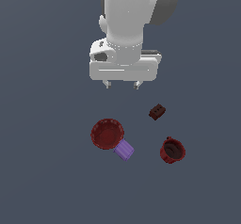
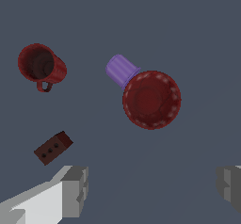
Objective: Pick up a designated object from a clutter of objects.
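White gripper [image 1: 122,84] hangs released, grasping nothing, above 4 items: small ribbed dark red mug [image 1: 172,151] at 4 o'clock from wide red bowl [image 1: 107,134]; tiny brown block [image 1: 157,112] at the mug's 11 o'clock.

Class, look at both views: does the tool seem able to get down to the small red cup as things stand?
Probably yes. The tool hangs open above the floor; the small red cup stands apart from the brown block and red bowl, nothing over it.
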Robot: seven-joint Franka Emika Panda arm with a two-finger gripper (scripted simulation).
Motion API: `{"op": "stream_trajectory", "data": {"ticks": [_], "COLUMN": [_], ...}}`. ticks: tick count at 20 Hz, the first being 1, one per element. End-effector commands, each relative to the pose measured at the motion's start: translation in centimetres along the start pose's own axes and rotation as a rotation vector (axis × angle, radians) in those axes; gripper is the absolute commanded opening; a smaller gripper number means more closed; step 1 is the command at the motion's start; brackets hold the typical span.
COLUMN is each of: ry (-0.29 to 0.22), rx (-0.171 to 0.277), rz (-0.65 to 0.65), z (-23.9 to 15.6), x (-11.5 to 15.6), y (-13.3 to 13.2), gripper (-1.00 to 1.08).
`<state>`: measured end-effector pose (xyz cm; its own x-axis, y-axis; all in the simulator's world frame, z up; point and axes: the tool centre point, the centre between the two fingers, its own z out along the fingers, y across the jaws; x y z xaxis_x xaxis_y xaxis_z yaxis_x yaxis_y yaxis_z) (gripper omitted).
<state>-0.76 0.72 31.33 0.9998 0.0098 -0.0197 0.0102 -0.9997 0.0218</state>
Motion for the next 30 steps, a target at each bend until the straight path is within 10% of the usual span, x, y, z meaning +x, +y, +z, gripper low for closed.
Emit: {"op": "stream_trajectory", "data": {"ticks": [1,17,30], "ry": [0.0,-0.021,-0.028], "rx": [0.0,-0.007,-0.026], "rz": [0.0,-0.006,-0.254], "z": [0.0,0.8,3.2], "x": [0.0,0.0,2.8], "y": [0.0,1.0,-2.1], "gripper": [0.68,0.68,0.68]}}
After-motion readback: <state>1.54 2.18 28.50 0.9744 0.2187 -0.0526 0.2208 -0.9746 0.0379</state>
